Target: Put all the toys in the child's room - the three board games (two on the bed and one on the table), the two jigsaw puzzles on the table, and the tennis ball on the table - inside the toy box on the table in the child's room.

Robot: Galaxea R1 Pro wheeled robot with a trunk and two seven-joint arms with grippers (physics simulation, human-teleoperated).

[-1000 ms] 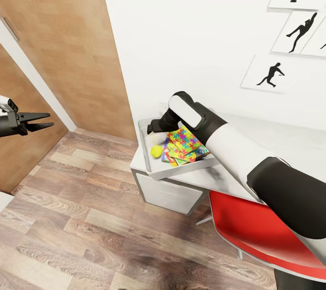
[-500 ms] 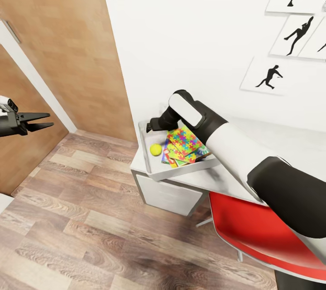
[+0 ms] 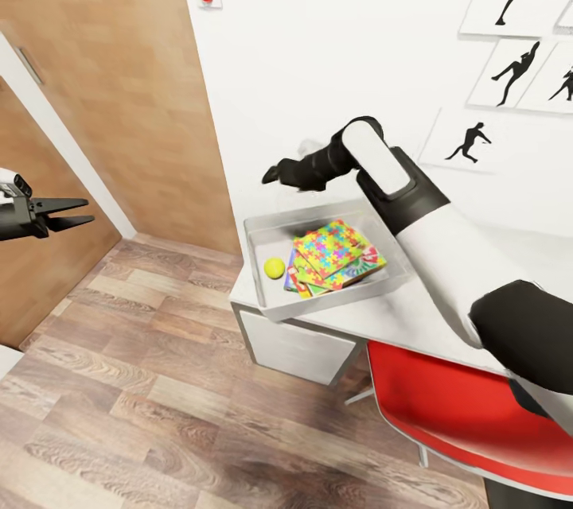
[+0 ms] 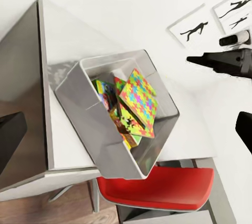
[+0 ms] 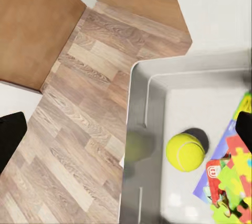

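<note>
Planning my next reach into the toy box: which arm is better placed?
Right, probably. The right gripper hovers just above the toy box, which holds the tennis ball and jigsaw puzzles. The left gripper is far off, over the floor.

Tennis ball in toy box, beside probably stacked game boxes.

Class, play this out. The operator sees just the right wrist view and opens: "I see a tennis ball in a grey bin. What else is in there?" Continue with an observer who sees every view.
Observer: A jigsaw puzzle tops a stack of board games in the toy box, beside the tennis ball.
Operator: Where is my right claw?
Observer: The right claw hangs above the box's far rim, empty.
Operator: And the left?
Observer: The left claw is open, out over the floor by the wooden door.
</note>
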